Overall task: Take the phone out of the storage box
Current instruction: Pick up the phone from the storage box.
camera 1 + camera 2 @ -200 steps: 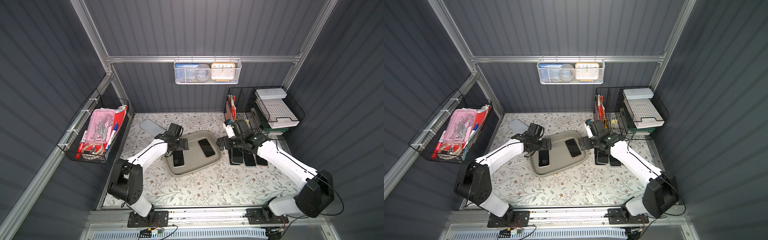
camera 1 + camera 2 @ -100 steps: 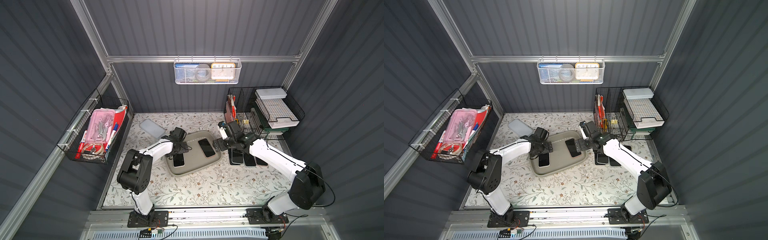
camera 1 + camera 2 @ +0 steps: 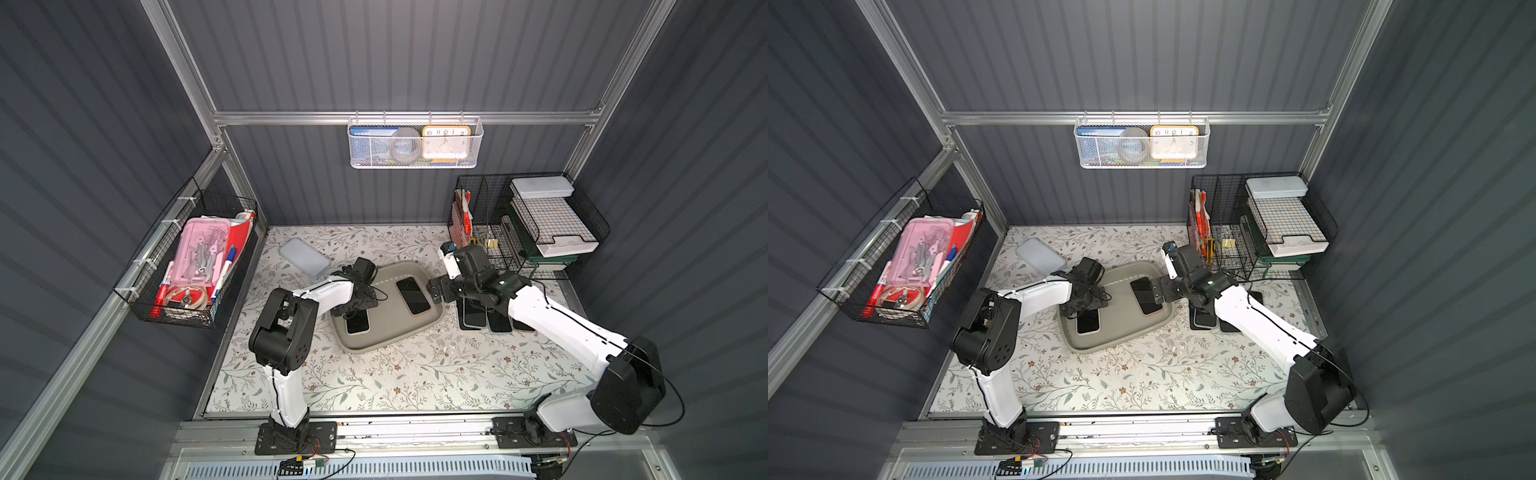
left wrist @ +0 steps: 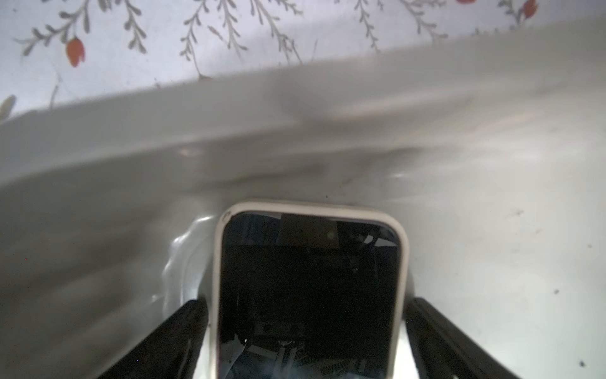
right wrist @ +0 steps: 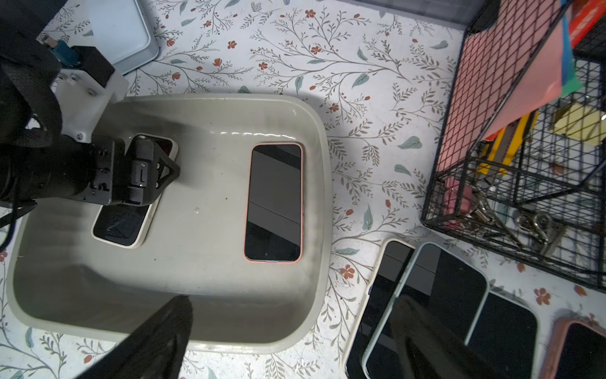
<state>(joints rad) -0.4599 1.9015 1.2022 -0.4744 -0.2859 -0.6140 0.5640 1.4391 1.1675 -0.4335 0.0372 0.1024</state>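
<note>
Black left fingers [image 4: 183, 331] stand spread either side of the cream-cased phone [image 4: 308, 295], one along each long edge and right against the case. Whether they already press it I cannot tell. That phone lies flat, screen up, on the floor of the storage box [image 4: 229, 131], with one end near a wall. To do this well, squeeze squarely on the two long edges with the tips low enough to catch the case. Then lift straight up so the phone clears the flared rim without dragging the box. A pink-cased phone [image 5: 273, 201] lies in the same box, well apart. The right fingers [image 5: 157, 338] hang wide open and empty over the box's rim, near the phones [image 5: 442, 295] lying together on the worktop [image 5: 360, 82]. They could steady the box if it shifts.
</note>
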